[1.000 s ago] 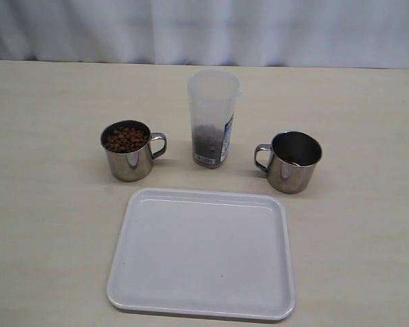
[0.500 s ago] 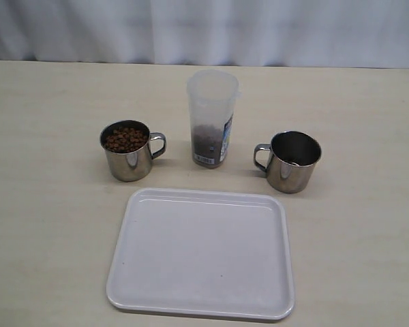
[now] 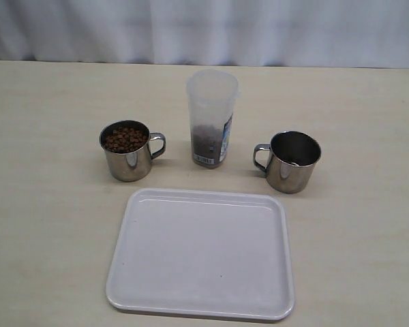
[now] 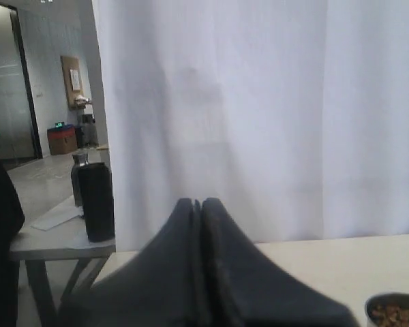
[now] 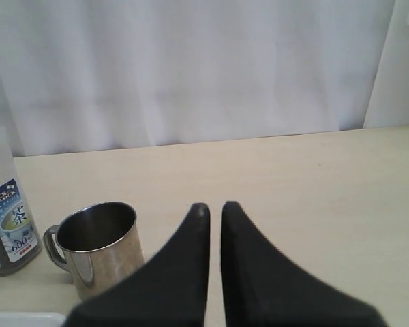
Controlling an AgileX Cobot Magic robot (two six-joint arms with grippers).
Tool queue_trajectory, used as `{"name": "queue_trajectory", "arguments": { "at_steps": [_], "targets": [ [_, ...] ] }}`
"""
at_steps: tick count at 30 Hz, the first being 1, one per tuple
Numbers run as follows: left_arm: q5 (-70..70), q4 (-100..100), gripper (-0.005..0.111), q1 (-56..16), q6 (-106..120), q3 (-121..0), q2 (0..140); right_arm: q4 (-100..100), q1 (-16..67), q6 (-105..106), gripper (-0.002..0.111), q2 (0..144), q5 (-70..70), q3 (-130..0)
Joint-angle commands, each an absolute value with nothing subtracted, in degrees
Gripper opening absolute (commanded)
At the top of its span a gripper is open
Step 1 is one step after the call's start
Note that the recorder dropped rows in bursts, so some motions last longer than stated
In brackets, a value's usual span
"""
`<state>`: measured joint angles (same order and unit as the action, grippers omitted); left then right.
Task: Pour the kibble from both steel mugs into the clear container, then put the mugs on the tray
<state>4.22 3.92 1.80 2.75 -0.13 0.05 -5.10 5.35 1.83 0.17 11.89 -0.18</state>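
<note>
The full mug (image 3: 127, 151) is to be poured next; the left end effector (image 4: 198, 204) and right end effector (image 5: 214, 208) are closed, empty.

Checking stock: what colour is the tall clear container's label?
Label: blue and white; best in right wrist view.

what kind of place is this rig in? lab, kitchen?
Likely an office or lab test bay, not a kitchen: a plain beige tabletop closed off by a white curtain, and beyond the curtain's edge a grey side table with a black cylindrical bottle.
</note>
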Motion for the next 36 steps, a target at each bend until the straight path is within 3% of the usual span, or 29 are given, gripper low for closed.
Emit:
{"name": "queue_trajectory", "arguments": {
  "at_steps": [1,9,15,22,25,27,30,34,36],
  "targets": [
    [6.6,4.1,0.000,1.2,1.1,0.0,0.0,-5.4,5.5,2.1,0.005,0.0,12.0,0.0],
    [9.3,4.1,0.000,-3.4,-6.5,0.0,13.1,-5.4,5.5,2.1,0.005,0.0,12.0,0.0],
    [24.8,16.6,0.000,-10.7,-7.7,0.0,36.7,-5.4,5.5,2.1,0.005,0.0,12.0,0.0],
    [47.7,21.1,0.000,-11.1,-7.6,-1.5,69.1,-5.4,5.5,2.1,0.005,0.0,12.0,0.0],
    [51.5,27.9,0.002,-11.1,-7.4,-5.8,79.7,-5.4,5.5,2.1,0.005,0.0,12.0,0.0],
    [50.8,30.7,0.010,-11.1,-6.7,-9.2,85.2,-5.4,5.5,2.1,0.005,0.0,12.0,0.0],
    [48.1,30.9,0.036,-11.1,-5.4,-14.1,91.5,-5.4,5.5,2.1,0.005,0.0,12.0,0.0],
    [43.3,30.8,0.090,-11.1,-4.6,-19.0,96.2,-5.4,5.5,2.1,0.005,0.0,12.0,0.0],
    [40.9,30.9,0.105,-11.1,-2.0,-20.3,97.0,-5.4,5.5,2.1,0.005,0.0,12.0,0.0]
  ]
}}
